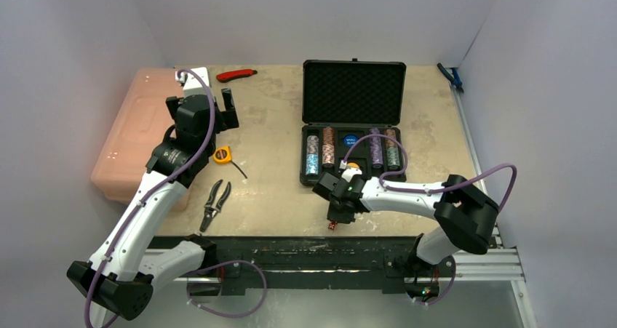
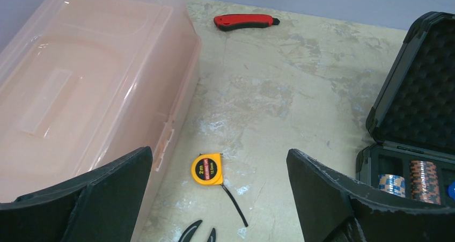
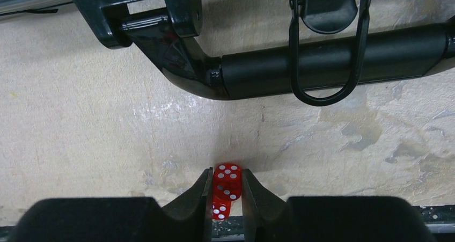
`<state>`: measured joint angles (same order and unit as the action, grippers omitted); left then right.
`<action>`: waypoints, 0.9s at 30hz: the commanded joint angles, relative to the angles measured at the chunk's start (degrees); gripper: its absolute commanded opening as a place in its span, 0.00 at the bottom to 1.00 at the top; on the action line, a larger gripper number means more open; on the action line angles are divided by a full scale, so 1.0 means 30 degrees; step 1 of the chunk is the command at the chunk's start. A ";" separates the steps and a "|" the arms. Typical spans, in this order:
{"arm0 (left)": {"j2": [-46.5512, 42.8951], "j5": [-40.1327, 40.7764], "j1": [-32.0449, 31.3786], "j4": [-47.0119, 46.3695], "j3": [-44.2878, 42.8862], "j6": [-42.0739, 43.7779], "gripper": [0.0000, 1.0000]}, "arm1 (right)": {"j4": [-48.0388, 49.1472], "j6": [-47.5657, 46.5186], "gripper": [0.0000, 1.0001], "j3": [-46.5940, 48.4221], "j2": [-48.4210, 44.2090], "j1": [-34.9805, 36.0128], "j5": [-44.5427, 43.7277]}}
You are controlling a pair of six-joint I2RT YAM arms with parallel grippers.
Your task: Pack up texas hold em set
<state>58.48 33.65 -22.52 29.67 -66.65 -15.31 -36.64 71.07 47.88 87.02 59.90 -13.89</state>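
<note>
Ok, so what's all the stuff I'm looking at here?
case: one, black, open, far middle
chip stacks: four, speckled, in the case
blue disc: one, blue, between the stacks
yellow disc: one, yellow, at the case's front
dice: one, maybe two, red, near edge
box: one, pink, left
knife: one, red, far edge
tape measure: one, yellow, beside the box
pliers: one, black, near left
blue tool: one, far right, unclear
table: one, beige
left gripper: black, open, above the tape measure
right gripper: black, closed on the dice
</note>
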 commanded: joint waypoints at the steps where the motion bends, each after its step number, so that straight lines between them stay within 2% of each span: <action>1: -0.0377 0.0060 0.0098 -0.0281 -0.0751 0.0387 0.96 | -0.0651 0.0509 0.18 0.0754 0.0025 0.0131 -0.0933; 4: -0.0420 0.0063 0.0096 -0.0286 -0.0751 0.0386 0.96 | -0.1200 0.0536 0.10 0.1250 -0.0025 0.0124 -0.1307; 11: -0.0377 0.0036 0.0096 -0.0282 -0.0751 0.0387 0.96 | -0.3546 0.0206 0.00 0.3671 -0.0234 0.0102 -0.2814; 18: -0.0450 0.0085 0.0096 -0.0281 -0.0751 0.0386 0.96 | -0.6147 -0.0793 0.00 0.6969 -0.0380 -0.0334 -0.5433; 27: -0.0532 0.0207 0.0096 -0.0304 -0.0751 0.0431 0.96 | -0.6554 -0.3049 0.00 0.8589 -0.1621 -0.3059 -0.6229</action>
<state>58.22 33.69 -22.52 29.67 -66.65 -15.31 -53.69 65.87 70.94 85.47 54.30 -28.64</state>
